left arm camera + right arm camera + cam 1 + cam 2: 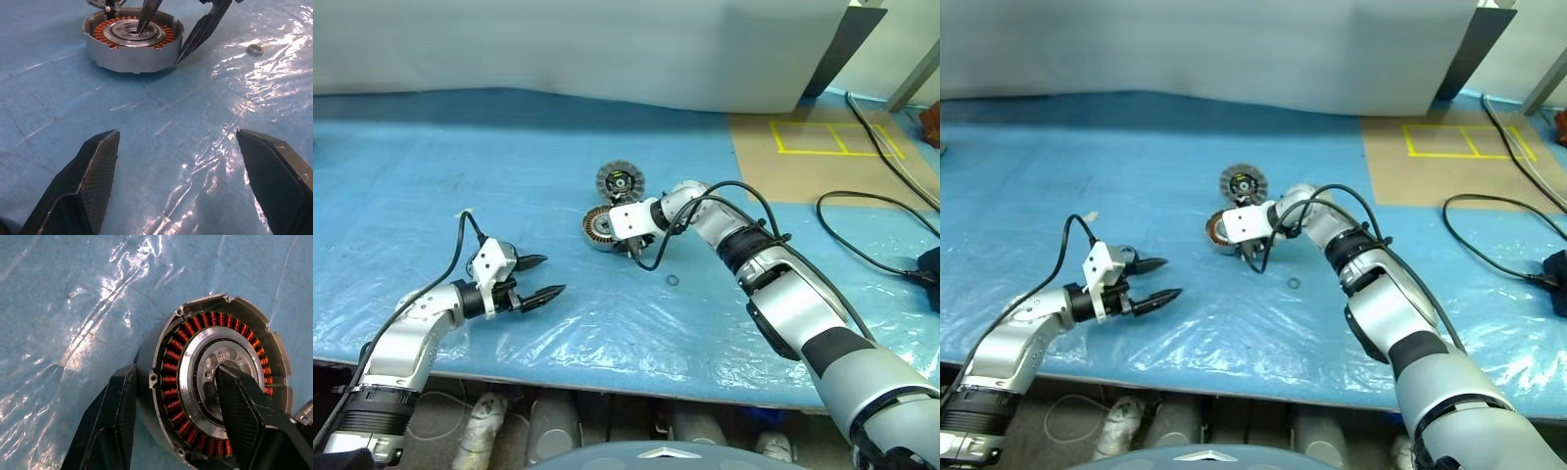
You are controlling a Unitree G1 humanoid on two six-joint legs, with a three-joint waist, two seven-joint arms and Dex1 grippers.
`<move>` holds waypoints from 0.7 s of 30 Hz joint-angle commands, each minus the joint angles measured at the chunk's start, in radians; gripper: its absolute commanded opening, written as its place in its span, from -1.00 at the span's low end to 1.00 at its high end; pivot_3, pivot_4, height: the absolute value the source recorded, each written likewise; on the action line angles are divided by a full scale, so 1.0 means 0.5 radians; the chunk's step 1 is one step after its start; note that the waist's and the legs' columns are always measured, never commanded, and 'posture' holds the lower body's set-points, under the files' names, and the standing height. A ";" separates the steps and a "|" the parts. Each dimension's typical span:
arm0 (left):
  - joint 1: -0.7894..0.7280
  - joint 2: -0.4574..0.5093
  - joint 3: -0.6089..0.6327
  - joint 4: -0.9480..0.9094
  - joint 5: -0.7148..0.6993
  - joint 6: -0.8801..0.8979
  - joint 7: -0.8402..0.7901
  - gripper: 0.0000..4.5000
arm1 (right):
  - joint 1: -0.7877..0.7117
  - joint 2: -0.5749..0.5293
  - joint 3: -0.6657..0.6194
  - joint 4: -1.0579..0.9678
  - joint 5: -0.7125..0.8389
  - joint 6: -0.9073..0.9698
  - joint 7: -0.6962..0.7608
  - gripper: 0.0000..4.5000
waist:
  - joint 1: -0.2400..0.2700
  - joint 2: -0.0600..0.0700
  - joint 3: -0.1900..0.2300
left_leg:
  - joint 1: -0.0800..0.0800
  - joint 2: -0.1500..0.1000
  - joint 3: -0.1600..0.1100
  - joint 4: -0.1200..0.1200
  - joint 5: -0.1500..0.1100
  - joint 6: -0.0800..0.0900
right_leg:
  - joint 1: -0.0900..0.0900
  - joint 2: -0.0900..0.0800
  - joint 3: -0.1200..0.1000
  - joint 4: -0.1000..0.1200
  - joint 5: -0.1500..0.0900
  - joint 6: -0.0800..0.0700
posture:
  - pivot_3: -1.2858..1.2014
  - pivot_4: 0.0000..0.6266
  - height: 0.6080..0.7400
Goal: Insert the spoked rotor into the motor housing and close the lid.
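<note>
R gripper [173, 421]: your fingers straddle motor housing [220, 382] wall — one in the centre, one outside.
L gripper [540, 279]: fingers spread, empty.
Lid [620, 181]: just behind housing.

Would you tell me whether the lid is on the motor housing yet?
Off. The motor housing shows its copper windings uncovered, and the lid lies apart on the blue sheet, fins up.

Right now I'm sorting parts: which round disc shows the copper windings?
The motor housing, where the right gripper works; the lid behind it shows grey fins.
</note>
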 commanded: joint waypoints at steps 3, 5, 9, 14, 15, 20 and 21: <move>0.008 0.003 0.031 -0.128 -0.034 0.032 0.011 0.79 | 0.030 -0.021 0.036 -0.065 -0.049 -0.114 0.091 -0.07 | 0.000 0.000 0.000 | 0.000 0.000 0.000 0.000 0.000 0.000 | 0.000 0.000 0.000 0.001 0.000 -0.001 | 0.03 -0.52 1.00; 0.006 0.007 0.036 -0.130 -0.039 0.042 0.007 0.79 | 0.059 -0.047 0.022 -0.156 -0.018 -0.133 0.162 -0.07 | 0.000 0.000 0.000 | 0.000 0.000 0.000 0.000 0.000 0.000 | 0.000 0.000 0.000 0.000 -0.001 -0.001 | 0.03 -0.52 1.00; 0.002 0.014 0.037 -0.124 -0.040 0.052 -0.006 0.79 | 0.196 -0.184 0.044 -0.500 0.037 -0.234 0.353 -0.07 | 0.007 0.000 0.000 | -0.004 0.000 0.000 0.000 0.001 0.003 | -0.001 0.000 -0.002 -0.001 -0.001 -0.001 | 0.03 -0.52 1.00; -0.015 -0.014 -0.011 -0.172 -0.015 0.090 0.035 0.79 | 0.341 -0.295 0.075 -0.809 0.075 -0.265 0.484 -0.07 | 0.003 -0.001 0.000 | -0.004 0.001 0.000 0.000 0.003 0.007 | -0.001 0.001 -0.002 -0.001 -0.001 -0.001 | 0.03 -0.52 1.00; -0.018 -0.024 -0.020 -0.183 -0.014 0.103 0.048 0.79 | 0.357 -0.305 0.083 -0.833 0.061 -0.266 0.478 -0.07 | 0.002 -0.001 0.000 | -0.003 0.001 0.000 0.000 0.002 0.006 | -0.001 0.000 -0.001 -0.001 -0.001 -0.001 | 0.03 -0.52 1.00; -0.006 -0.046 -0.068 -0.233 0.010 0.133 0.080 0.79 | 0.411 -0.345 0.116 -0.929 0.037 -0.263 0.486 -0.07 | 0.000 -0.001 0.000 | -0.001 0.000 0.001 0.000 0.000 0.003 | -0.001 0.000 0.001 -0.001 -0.001 -0.001 | 0.03 -0.52 1.00; -0.008 -0.049 -0.075 -0.237 0.013 0.140 0.086 0.79 | 0.413 -0.343 0.110 -0.933 0.040 -0.243 0.482 -0.07 | 0.000 -0.001 0.000 | -0.001 0.000 0.001 0.000 0.000 0.003 | -0.001 0.000 0.001 -0.001 -0.001 -0.001 | 0.03 -0.52 1.00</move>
